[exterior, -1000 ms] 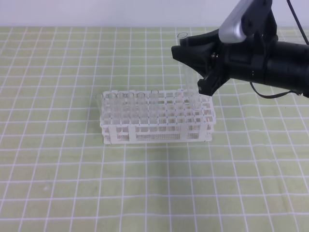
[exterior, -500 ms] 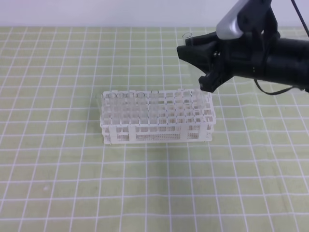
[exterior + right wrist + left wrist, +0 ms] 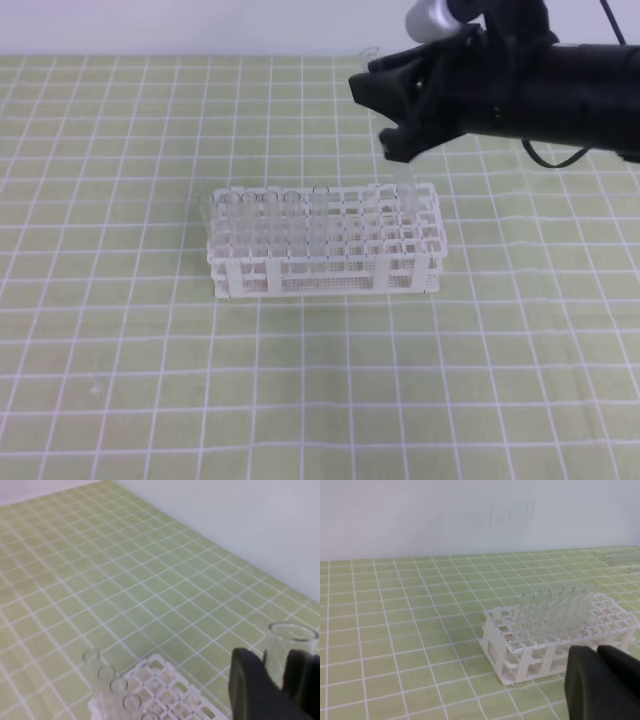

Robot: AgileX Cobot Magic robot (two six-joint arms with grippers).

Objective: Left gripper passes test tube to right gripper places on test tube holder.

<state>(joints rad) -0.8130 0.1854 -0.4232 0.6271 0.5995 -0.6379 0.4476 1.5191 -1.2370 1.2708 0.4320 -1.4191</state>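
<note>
My right gripper (image 3: 375,118) hangs over the back right of the test tube holder (image 3: 325,262), shut on a clear test tube (image 3: 402,172). The tube stands nearly upright. Its rim shows above the claw and its lower end reaches down to the rack's top at the back right corner. In the right wrist view the test tube (image 3: 291,639) sits between the two black fingers of my right gripper (image 3: 274,661), above the test tube holder (image 3: 150,692). My left gripper (image 3: 597,654) shows only in its wrist view, fingers together and empty, away from the test tube holder (image 3: 520,656).
Several other clear tubes (image 3: 262,212) stand in the rack's left half, seen also as a cluster of tubes (image 3: 547,614) in the left wrist view. A green gridded mat (image 3: 150,360) covers the table. A white wall (image 3: 200,25) runs along the back edge.
My right gripper has moved a little up and to the left with the test tube. The tube's lower end now sits over the rack's back right holes.
</note>
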